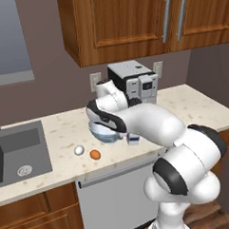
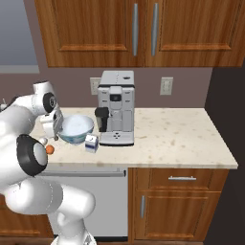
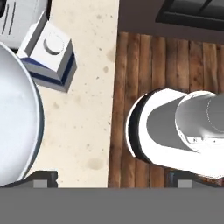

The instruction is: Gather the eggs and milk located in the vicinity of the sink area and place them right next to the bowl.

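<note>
Hovering: the gripper hung above the counter's front edge beside the bowl, its fingers spread wide with nothing between them.
Milk: the carton stood upright just beside the bowl, toward the coffee machine — already at its place, by my reading.
Milk handling: probably light, stiff-walled cardboard that dents if squeezed hard; best taken across two flat side faces, below the sloped top.
Milk axis: long axis vertical, round cap facing up.
Eggs: the white egg and the orange-brown egg lay side by side on the counter, between the sink and the bowl, nearer the front edge — apart from each other and from the bowl.
Egg handling: likely light, smooth, brittle and prone to roll; a gentle pinch across the short waist looks safest.
Egg axis: too small to tell which way either points.
</note>
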